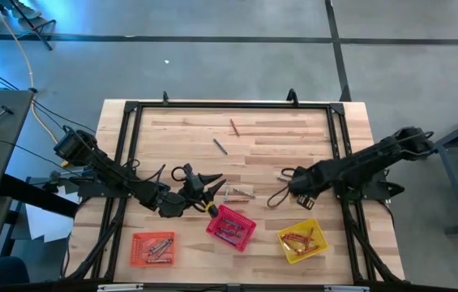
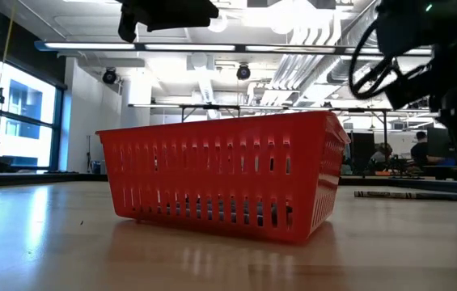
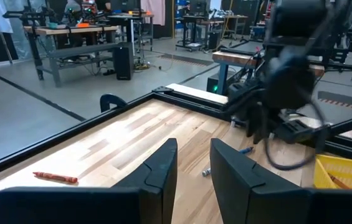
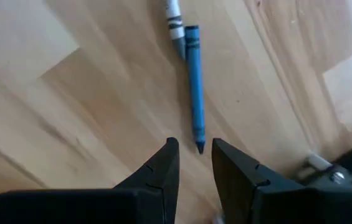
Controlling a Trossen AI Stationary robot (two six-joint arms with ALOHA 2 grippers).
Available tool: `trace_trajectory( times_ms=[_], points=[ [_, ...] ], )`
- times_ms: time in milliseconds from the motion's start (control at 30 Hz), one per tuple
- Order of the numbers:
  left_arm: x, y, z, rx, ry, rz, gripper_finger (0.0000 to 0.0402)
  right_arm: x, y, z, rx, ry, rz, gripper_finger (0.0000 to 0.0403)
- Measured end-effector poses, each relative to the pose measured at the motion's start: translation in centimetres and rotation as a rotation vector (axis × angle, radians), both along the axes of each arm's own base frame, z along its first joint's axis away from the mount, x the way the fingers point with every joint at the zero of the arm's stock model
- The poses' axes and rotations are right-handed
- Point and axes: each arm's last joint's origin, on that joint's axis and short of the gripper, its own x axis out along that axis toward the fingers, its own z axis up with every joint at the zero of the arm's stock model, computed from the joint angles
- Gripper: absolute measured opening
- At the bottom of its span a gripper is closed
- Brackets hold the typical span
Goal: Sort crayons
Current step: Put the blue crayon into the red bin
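While the right gripper [image 4: 190, 163] hovers, fingers slightly parted and empty, over a blue crayon [image 4: 194, 87], the left gripper [image 3: 192, 168], likewise parted, waits above the red basket [image 1: 231, 227] at six o'clock.

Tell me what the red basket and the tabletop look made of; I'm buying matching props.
The red basket looks like moulded plastic: uniform glossy colour and thin slotted walls with a rolled rim. The tabletop looks like butcher-block wood: joined light strips with visible grain and a smooth, faintly reflective sealed finish. Its black frame is probably metal, though the look alone leaves that open.

Lab workshop, metal workbenches [image 3: 70, 37], concrete floor [image 1: 237, 69], exposed ceiling ducts [image 2: 293, 77]
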Motion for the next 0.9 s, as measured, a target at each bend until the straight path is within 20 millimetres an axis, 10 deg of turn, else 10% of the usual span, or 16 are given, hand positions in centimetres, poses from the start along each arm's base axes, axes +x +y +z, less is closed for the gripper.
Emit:
trace_trajectory(
  times_ms=[900],
  points=[
    [0.0,0.1,-0.2,0.012,0.023,0.001,0.0081,1.3,-4.7,-1.7,0.092,-0.168,-0.019,0.0087]
  ],
)
